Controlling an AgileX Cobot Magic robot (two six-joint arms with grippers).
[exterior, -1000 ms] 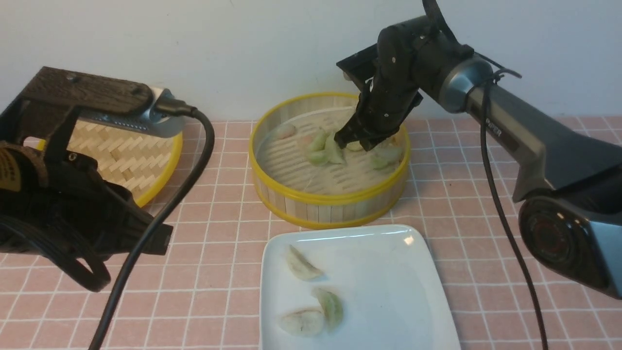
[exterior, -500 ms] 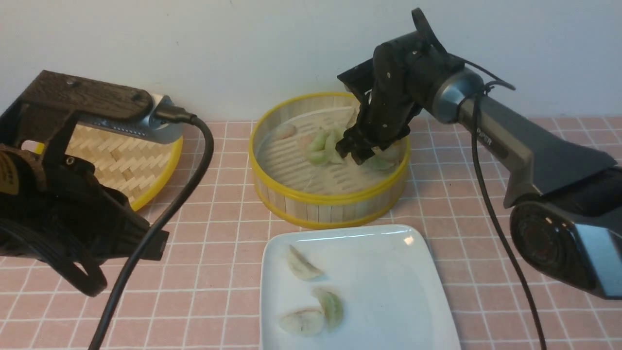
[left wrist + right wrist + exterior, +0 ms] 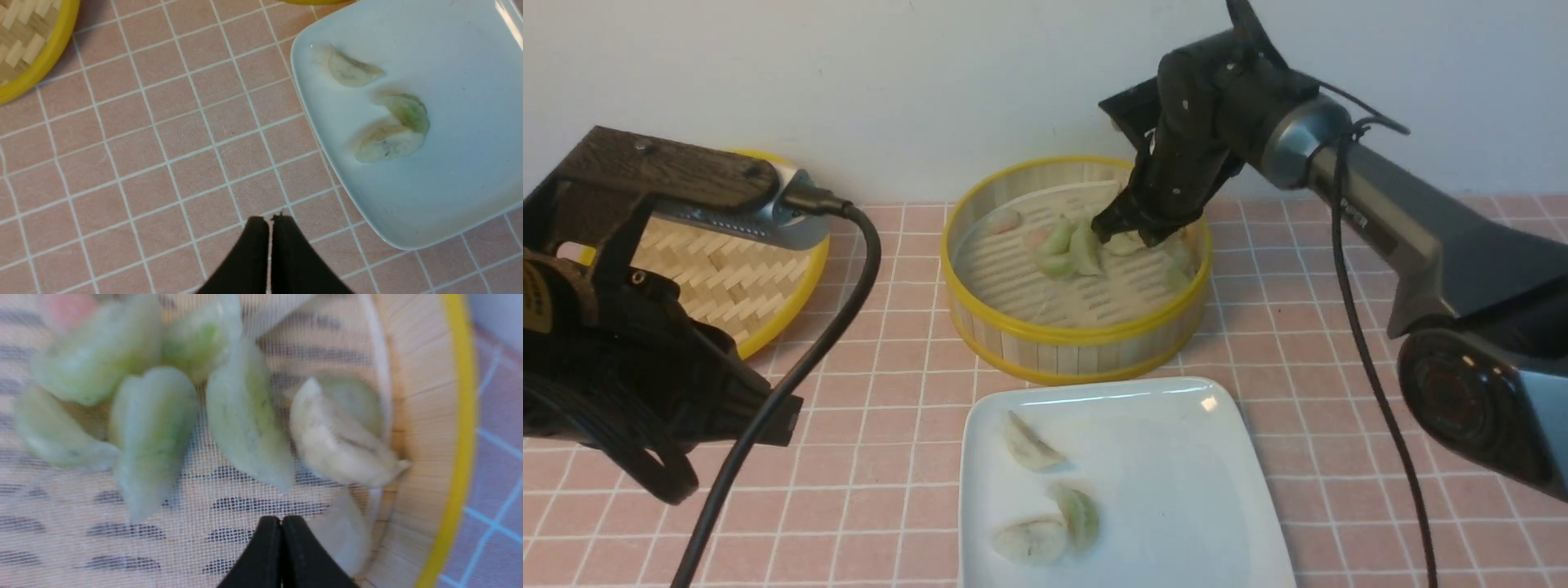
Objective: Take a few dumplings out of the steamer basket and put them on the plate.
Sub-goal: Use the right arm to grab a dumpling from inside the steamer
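- Jaws of the right gripper (image 3: 282,522) are pressed together with nothing between them; the tips hang just above the mesh liner (image 3: 163,539), close to the wall of the steamer basket (image 3: 1078,331).
- Half a second ago this gripper sat lower, down among the dumplings (image 3: 245,416) on the basket's right side. It has since risen and drawn back a little, and it carries nothing.
- The pale dumplings near the right wall lie differently than before, so the dip seems to have nudged them rather than caught one. I judge this pick a miss; another try is needed.
- A whitish dumpling (image 3: 335,449) lies just beyond the tips, against the wall, with the green ones clustered beside it.
- The plate (image 3: 1176,490) stands in front of the basket and holds three dumplings, the same count as a second ago.
- The left gripper (image 3: 269,222), also pinched shut and empty, hovers over the table beside the plate.
- Underneath is a pink tablecloth (image 3: 890,408) with a white grid; the woven lid (image 3: 727,261) lies to the left, and a plain pale wall (image 3: 849,82) stands behind.
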